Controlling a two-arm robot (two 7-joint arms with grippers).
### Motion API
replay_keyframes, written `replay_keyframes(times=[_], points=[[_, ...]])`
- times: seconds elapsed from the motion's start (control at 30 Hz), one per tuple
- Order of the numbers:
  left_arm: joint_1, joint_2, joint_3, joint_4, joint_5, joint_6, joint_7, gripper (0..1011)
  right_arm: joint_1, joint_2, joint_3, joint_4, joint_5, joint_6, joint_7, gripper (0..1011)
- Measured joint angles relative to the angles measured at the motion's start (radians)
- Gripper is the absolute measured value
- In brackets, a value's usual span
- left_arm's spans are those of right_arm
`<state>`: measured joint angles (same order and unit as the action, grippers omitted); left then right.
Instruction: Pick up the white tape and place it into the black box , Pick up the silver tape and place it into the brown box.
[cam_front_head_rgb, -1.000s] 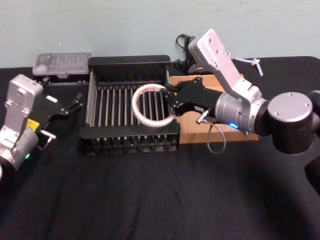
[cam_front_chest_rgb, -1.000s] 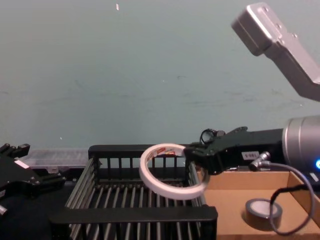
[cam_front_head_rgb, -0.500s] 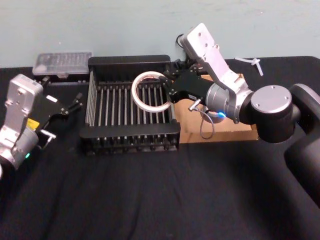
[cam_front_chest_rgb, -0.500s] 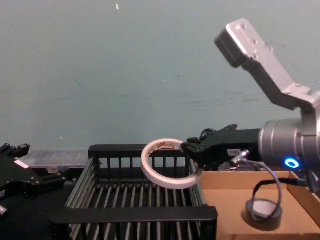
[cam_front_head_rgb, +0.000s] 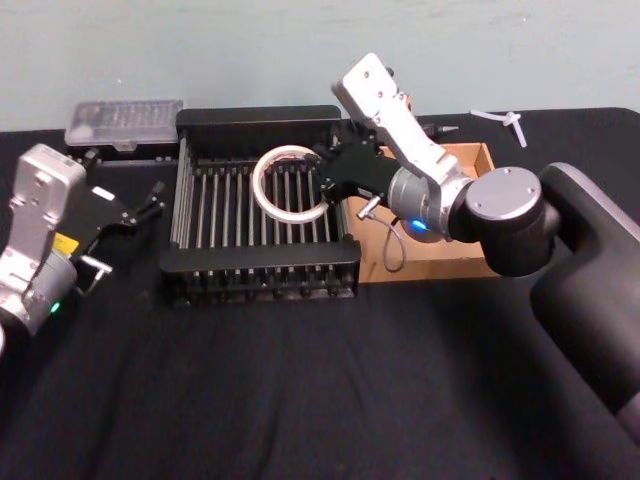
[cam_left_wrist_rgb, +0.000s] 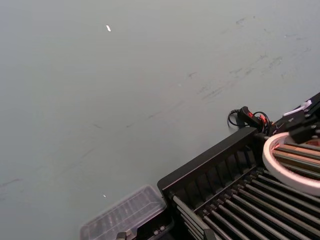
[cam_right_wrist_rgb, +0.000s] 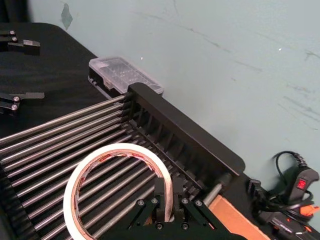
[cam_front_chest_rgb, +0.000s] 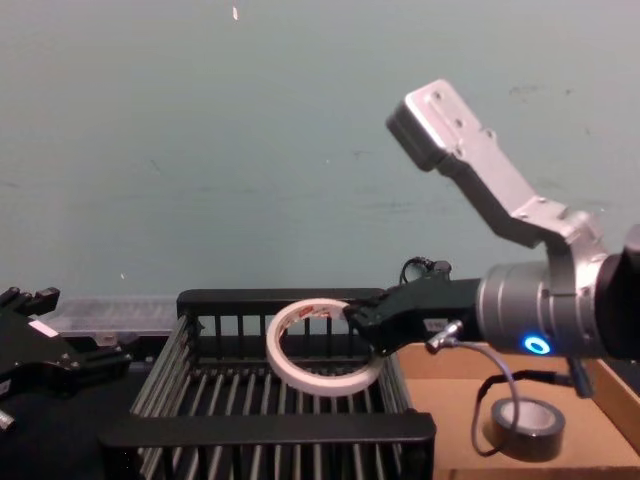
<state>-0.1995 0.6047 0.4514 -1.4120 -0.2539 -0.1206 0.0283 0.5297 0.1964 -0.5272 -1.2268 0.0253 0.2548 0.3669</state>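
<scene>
A pale green wall backs a black bench (cam_front_head_rgb: 300, 400). In the head view, the right end effector (cam_front_head_rgb: 326, 183) grips the white tape (cam_front_head_rgb: 288, 185) above the black box (cam_front_head_rgb: 262, 125), whose right side touches the brown box (cam_front_head_rgb: 470, 160); the left end effector (cam_front_head_rgb: 152, 202), fingers wide apart and holding nothing, sits left of the black box. In the right wrist view, the fingers (cam_right_wrist_rgb: 159, 192) pinch the ring's rim. In the chest view, the silver tape (cam_front_chest_rgb: 527, 428) lies inside the brown box.
</scene>
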Motion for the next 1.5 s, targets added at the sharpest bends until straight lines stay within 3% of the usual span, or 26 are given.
replay_keyframes(times=[0.47, 1.0, 1.1, 1.5], points=[[0.0, 0.0, 0.0, 0.0, 0.0, 0.0, 0.0, 1002, 0.035, -0.051, -0.001, 0.106, -0.033, -0.019, 0.016, 94], [0.0, 0.0, 0.0, 0.0, 0.0, 0.0, 0.0, 1001, 0.04, -0.061, 0.001, 0.123, -0.045, -0.02, 0.019, 94], [0.0, 0.0, 0.0, 0.0, 0.0, 0.0, 0.0, 1001, 0.04, -0.061, 0.001, 0.123, -0.044, -0.02, 0.019, 133], [0.0, 0.0, 0.0, 0.0, 0.0, 0.0, 0.0, 1002, 0.04, -0.059, 0.001, 0.121, -0.042, -0.019, 0.019, 494]])
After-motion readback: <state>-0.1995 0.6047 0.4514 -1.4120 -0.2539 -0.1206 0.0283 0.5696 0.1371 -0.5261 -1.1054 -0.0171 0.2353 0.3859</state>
